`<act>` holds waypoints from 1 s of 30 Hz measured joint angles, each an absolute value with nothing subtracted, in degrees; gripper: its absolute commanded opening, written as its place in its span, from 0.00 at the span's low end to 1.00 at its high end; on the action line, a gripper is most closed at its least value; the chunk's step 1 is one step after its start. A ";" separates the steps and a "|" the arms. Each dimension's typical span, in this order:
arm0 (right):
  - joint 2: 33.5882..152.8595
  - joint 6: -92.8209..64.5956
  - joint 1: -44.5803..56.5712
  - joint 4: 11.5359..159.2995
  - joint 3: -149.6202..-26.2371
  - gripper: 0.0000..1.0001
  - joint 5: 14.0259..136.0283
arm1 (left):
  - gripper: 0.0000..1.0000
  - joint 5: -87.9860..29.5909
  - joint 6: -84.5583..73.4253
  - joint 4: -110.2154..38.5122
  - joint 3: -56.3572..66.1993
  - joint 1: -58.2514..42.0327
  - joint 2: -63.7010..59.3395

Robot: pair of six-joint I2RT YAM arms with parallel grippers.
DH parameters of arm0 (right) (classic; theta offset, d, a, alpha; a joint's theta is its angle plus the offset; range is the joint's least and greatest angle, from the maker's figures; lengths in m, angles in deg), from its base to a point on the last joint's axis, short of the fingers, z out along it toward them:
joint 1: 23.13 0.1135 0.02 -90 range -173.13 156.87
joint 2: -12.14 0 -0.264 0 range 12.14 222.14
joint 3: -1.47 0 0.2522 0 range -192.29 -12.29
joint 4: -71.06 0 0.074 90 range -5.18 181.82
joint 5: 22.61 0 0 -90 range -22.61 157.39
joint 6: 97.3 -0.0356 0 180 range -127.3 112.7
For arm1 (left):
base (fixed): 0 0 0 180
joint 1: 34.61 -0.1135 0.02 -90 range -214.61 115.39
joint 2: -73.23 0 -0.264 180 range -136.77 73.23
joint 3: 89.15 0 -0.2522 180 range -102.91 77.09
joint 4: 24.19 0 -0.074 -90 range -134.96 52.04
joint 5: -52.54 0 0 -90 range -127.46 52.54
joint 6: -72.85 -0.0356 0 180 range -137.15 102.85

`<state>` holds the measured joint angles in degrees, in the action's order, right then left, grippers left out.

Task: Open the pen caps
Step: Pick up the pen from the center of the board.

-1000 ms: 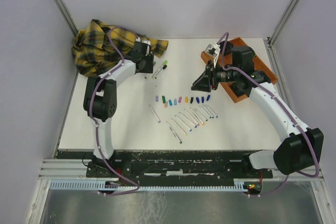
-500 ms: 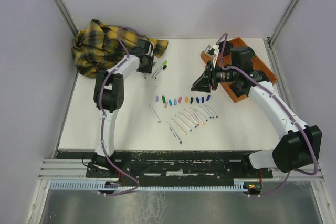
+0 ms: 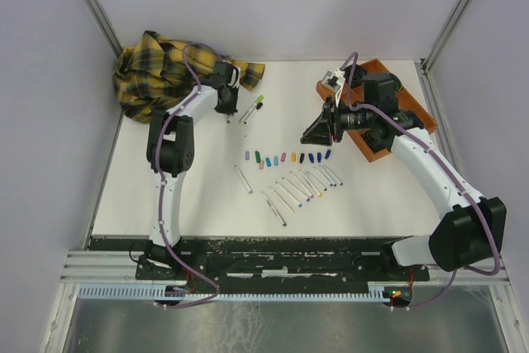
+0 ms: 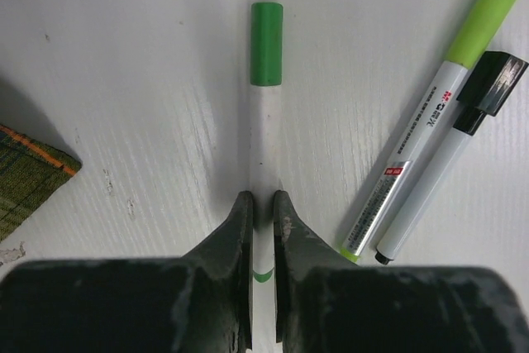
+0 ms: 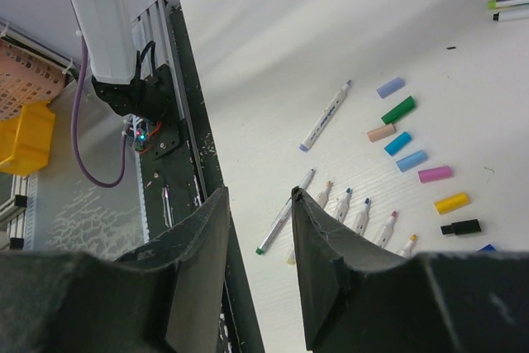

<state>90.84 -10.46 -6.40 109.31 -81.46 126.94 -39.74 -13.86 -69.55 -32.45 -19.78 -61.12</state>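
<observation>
In the left wrist view my left gripper is shut on the white barrel of a pen lying on the table. Its green cap is still on, pointing away from the fingers. From above, that gripper sits at the back left by the plaid cloth. A row of loose pen caps in several colours lies mid-table, also seen from the right wrist. My right gripper hovers open just behind the right end of the row, nothing between its fingers.
Two capped pens, lime and black, lie just right of the held pen. Several uncapped pens lie below the cap row. The plaid cloth fills the back left corner. An orange tray stands back right.
My left gripper's jaws have come together on the green-capped pen's barrel, and the left arm's elbow has shifted slightly right. The right arm has not moved.
</observation>
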 measured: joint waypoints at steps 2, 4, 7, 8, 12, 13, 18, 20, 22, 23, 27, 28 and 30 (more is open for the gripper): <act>90.84 -10.46 -6.42 109.31 -81.46 0.44 126.96 | 0.03 -39.68 -13.83 -69.11 -31.99 -19.80 -60.86; 90.86 -10.48 -6.42 109.31 -81.46 0.44 127.07 | 0.03 -39.85 -13.83 -68.04 -30.19 -19.80 -59.89; 90.86 -10.50 -6.44 109.31 -81.46 0.44 127.37 | 0.03 -40.38 -13.83 -66.18 -25.08 -19.80 -56.75; 90.86 -10.54 -6.44 109.31 -81.46 0.44 127.44 | 0.03 -40.51 -13.83 -65.94 -22.74 -19.80 -55.26; 90.86 -10.76 -6.44 109.29 -81.46 0.44 127.98 | 0.03 -41.58 -13.77 -63.28 -13.39 -19.80 -48.14; 90.86 -10.87 -6.44 109.27 -81.46 0.44 128.16 | 0.03 -41.71 -13.68 -62.25 -10.76 -19.80 -45.82; 90.86 -11.02 -6.44 108.99 -81.40 0.44 128.90 | 0.03 -41.29 -10.95 -54.32 2.68 -19.80 -32.05; 90.86 -11.11 -6.44 108.70 -81.18 0.44 129.14 | 0.03 -40.18 -9.09 -50.49 8.25 -19.80 -26.26; 90.86 -11.16 -6.44 108.42 -80.83 0.44 129.38 | 0.03 -38.67 -6.91 -45.99 15.20 -19.80 -19.70; 90.86 -11.31 -6.44 108.37 -80.76 0.44 129.47 | 0.03 -37.88 -6.10 -44.61 17.63 -19.78 -17.43; 90.86 -12.40 -6.44 106.58 -79.69 0.44 130.21 | 0.03 -32.79 -0.74 -35.74 31.55 -19.45 -5.38; 90.86 -13.19 -6.44 105.64 -79.21 0.44 130.52 | 0.03 -31.22 0.85 -33.42 35.05 -19.30 -2.32; 90.86 -15.66 -6.44 102.23 -77.68 0.45 131.13 | 0.03 -28.64 4.00 -29.00 41.32 -18.88 3.43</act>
<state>90.86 -15.66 -6.44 102.23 -77.68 131.13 -28.64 4.00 -29.00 41.32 -18.88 3.43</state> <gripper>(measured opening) 0.442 0.133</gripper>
